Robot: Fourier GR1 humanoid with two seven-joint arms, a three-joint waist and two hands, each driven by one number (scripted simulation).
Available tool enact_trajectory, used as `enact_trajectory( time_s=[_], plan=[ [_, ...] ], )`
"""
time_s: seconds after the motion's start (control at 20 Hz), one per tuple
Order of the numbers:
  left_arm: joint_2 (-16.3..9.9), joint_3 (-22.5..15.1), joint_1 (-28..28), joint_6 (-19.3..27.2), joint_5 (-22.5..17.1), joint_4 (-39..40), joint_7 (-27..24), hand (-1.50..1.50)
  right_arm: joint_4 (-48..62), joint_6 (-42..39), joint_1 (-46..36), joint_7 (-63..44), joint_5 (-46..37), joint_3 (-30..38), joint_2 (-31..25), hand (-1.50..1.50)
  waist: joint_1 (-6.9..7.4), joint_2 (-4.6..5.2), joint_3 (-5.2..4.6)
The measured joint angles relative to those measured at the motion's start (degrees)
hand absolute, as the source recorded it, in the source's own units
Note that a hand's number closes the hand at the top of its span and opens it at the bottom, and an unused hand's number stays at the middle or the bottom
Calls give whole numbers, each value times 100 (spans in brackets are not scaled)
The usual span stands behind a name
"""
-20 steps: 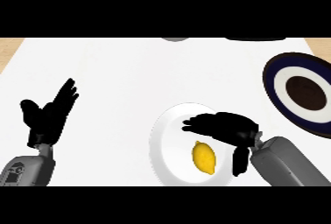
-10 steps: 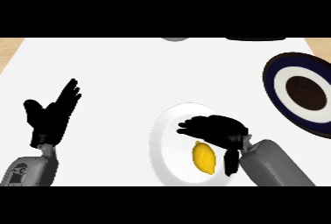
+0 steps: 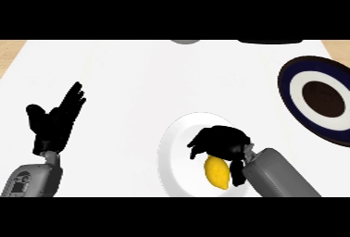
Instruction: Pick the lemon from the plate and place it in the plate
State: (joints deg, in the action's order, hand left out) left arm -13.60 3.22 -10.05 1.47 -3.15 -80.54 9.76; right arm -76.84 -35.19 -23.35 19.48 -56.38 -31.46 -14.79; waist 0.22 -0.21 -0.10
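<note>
A yellow lemon lies on a white plate near the counter's front, right of centre. My right hand hovers over the plate with its fingers curled downward, covering the lemon's far end; whether the fingers touch the lemon is hidden. A second plate, dark blue with a white ring and a dark brown centre, sits at the right edge. My left hand rests open at the left, fingers pointing up.
The white counter top stretches between the two plates. Two dark and grey objects are cut off at the far edge. Wooden strips show at both far corners.
My right hand has moved left and down over the white plate, closing in on the lemon's far end. The lemon has shifted slightly toward the front, and the left hand has barely moved.
</note>
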Motion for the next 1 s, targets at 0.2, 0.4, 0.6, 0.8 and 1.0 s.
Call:
enact_trajectory(
  time_s=[0.2,0.4,0.6,0.8,1.0],
  plan=[
    [35,41,44,-45,22,0,-27,0,-42,83,46,431,-131,-9,-64,150,-1,-11,0],
    [108,35,126,-50,71,-110,18,0,-98,44,114,472,-215,94,115,150,-6,-13,-2],
    [73,101,235,-72,46,-193,38,0,-747,-8,789,532,229,557,-159,150,-100,-21,4],
    [9,200,282,-80,14,-198,37,0,-1467,-172,1419,465,1055,1469,-528,150,-219,-27,6],
    [11,206,211,-60,54,-136,41,0,-2301,-112,1861,393,1623,2370,-805,150,-233,-21,7]
  ],
)
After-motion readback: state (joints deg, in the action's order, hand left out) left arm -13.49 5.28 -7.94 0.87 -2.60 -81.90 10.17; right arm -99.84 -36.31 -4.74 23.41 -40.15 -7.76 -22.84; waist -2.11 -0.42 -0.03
